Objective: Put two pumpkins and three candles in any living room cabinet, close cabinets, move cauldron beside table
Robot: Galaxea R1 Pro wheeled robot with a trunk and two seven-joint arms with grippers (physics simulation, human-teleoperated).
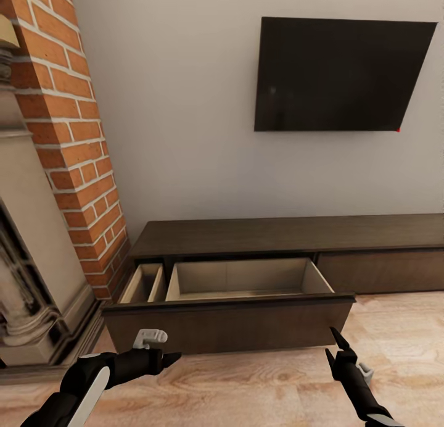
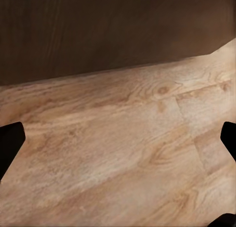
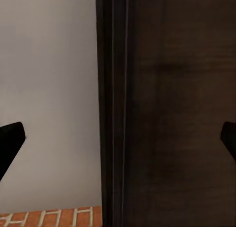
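Note:
The long low dark-brown cabinet (image 1: 283,236) stands against the wall. Its left drawer front (image 1: 228,325) is pulled far out. The pale wood interior has a narrow compartment (image 1: 143,284) and a wide one (image 1: 246,279), and both look bare. My left gripper (image 1: 171,356) is low in front of the drawer's left end, open and holding nothing. Its fingers (image 2: 10,143) frame bare floor. My right gripper (image 1: 333,344) is open and holds nothing just below the drawer's right corner. Its fingers (image 3: 10,143) frame the dark wood. The pumpkins, candles and cauldron are out of view.
A red brick chimney (image 1: 68,124) and an ornate pale fireplace (image 1: 31,260) rise at the left, close to the drawer's left end. A black television (image 1: 339,75) hangs on the wall above. Light wooden floor (image 1: 259,384) stretches in front and to the right.

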